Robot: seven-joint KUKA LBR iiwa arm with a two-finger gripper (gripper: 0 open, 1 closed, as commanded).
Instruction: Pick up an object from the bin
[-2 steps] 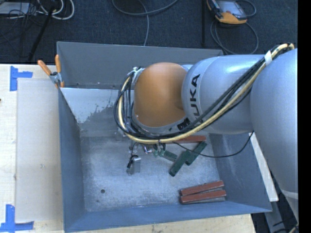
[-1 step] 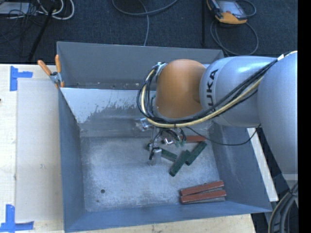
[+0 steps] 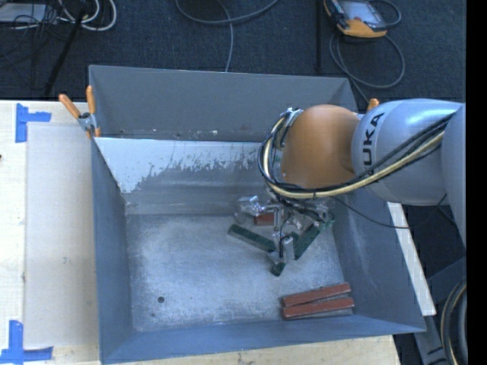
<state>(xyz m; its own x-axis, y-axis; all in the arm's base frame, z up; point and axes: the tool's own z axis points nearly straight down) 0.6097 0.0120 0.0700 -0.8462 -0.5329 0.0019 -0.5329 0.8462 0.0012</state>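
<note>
Gripper (image 3: 284,242) is held over dark-green angular pieces (image 3: 249,236), prob. plastic, up-left of reddish-brown flat block (image 3: 317,301); grip state can't be told. One pc should be centred first.

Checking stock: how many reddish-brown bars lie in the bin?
At least 3: upper bar and lower bar, touching, near the view's lower right, and one partly showing beside the gripper. The arm may hide others.

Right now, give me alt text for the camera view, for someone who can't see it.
The claw is down among dark green pieces in the middle of the grey bin. Two brown bars lie by its lower-right corner.
</note>
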